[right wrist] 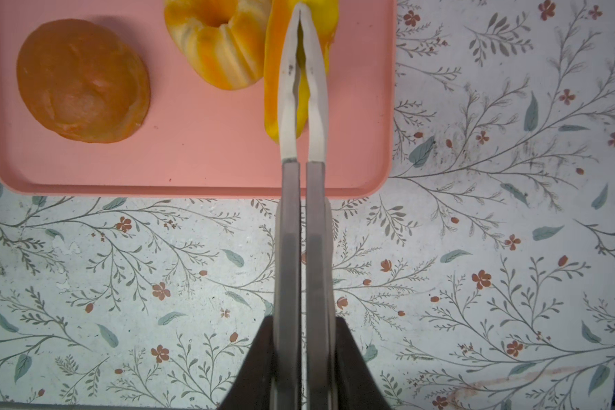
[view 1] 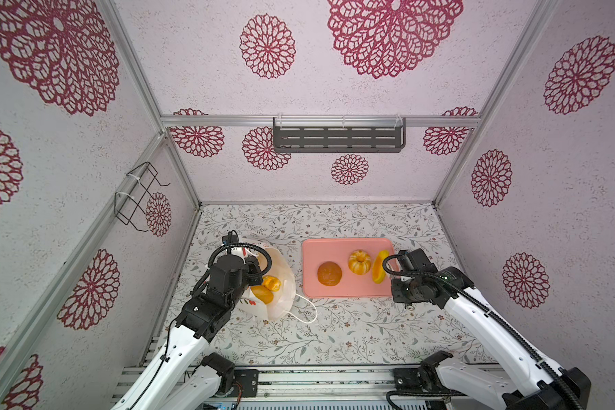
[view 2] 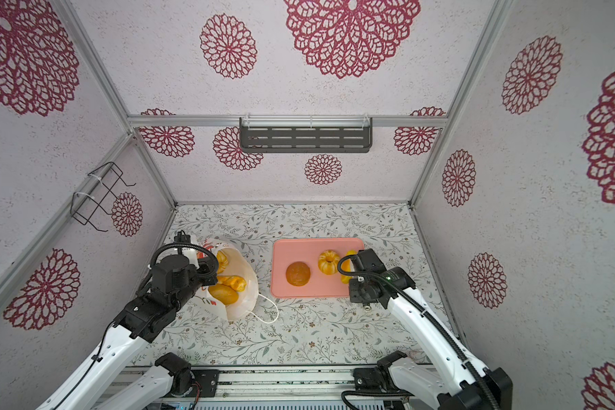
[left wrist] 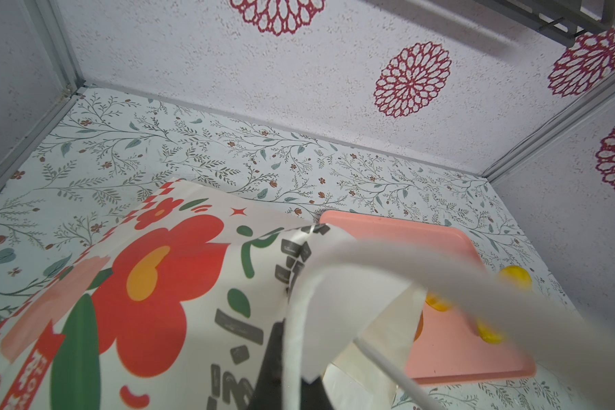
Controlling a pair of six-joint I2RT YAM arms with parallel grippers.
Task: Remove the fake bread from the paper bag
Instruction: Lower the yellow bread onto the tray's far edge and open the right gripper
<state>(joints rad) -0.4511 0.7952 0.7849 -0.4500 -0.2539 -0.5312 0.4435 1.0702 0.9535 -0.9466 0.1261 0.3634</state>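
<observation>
- The bench [view 1: 334,330], under its leaf-print cover, carries everything I can see.
- The paper bag [view 1: 286,296] leans on the left part of the bench. Its mouth gapes up toward the top camera, and one white cord handle [view 1: 308,312] lies loose on the bench at its near corner.
- The pink tray [view 1: 348,289] lies flat to the right of the bag, apart from it.
- My left hand [view 1: 242,253] is closed at the bag's far rim. In the left wrist view, paper sits pinched at its fingers, so I read it as gripping the bag.
- My right hand [right wrist: 300,14] is closed, tips together, across the yellow-orange oval [view 1: 380,271]. I cannot tell whether it touches.
- Part of the fake bread is inside the bag: a long loaf [view 1: 262,294], a braided loaf [view 1: 272,283] against it, and a third piece [view 2: 222,261] deeper in.
- The rest is on the tray: the round brown bun [view 1: 329,273] on the left, the ridged ring bun [view 1: 359,262] in the middle, and the oval just beside it at the right end.
</observation>
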